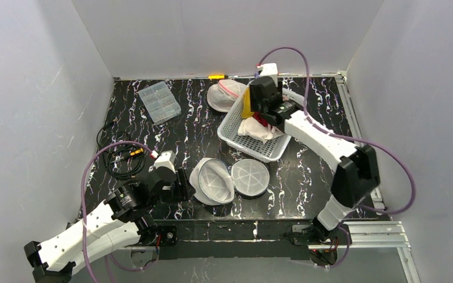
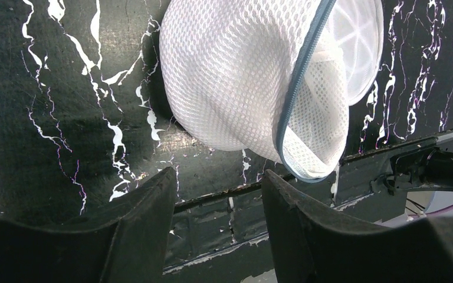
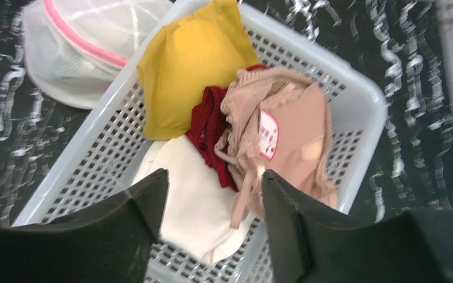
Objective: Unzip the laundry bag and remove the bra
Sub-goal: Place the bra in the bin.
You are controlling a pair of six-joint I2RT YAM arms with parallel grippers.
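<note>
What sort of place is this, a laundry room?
Likely a robotics lab cell: white panels enclose a black marbled table, left arm and right arm bolted at its near edge, laundry staged in a basket.

white mesh laundry bag [image 2: 236, 76] lies unzipped on the black marbled table [image 2: 53, 135], left gripper [image 2: 218, 180] spread empty just before it.

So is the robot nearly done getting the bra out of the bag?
Already done: the laundry bag lies unzipped and looks empty, and a pink bra sits in the basket. In hand: nothing. The right gripper hangs open above it, the left gripper open by the bag. Left: probably nothing.
</note>
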